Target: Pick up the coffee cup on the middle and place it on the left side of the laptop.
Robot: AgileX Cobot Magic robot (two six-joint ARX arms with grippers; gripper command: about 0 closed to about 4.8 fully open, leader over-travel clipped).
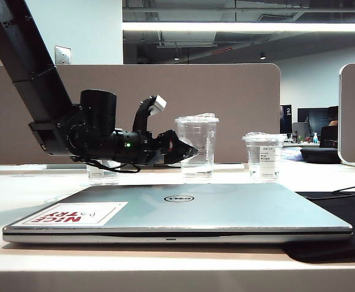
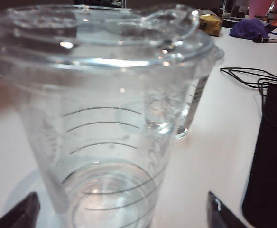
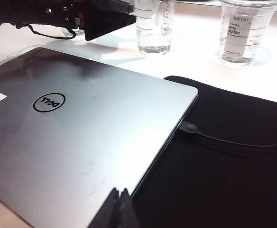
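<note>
The white surface (image 1: 37, 188) fills the lower half of the exterior frame, and the closed laptop (image 1: 183, 213) lies flat across its lower centre, its lid carrying a round logo and a red-and-white sticker (image 1: 74, 214) at lower left. A black mat (image 1: 341, 225) sits under the laptop's right edge at lower right. The left arm (image 1: 31, 67) slants down from the upper left, and the left pincer (image 1: 186, 151) sits at centre left, level with the coffee cup (image 1: 197, 148) and just beside it. In the left wrist view its two fingertips (image 2: 20, 213) stand wide apart on either side of the cup's base, holding nothing. The coffee cup stands upright at centre, behind the laptop. A shorter labelled cup (image 1: 264, 156) stands at centre right. The right pincer (image 3: 118, 209) hangs over the laptop's right edge, its tips pressed together and empty.
</note>
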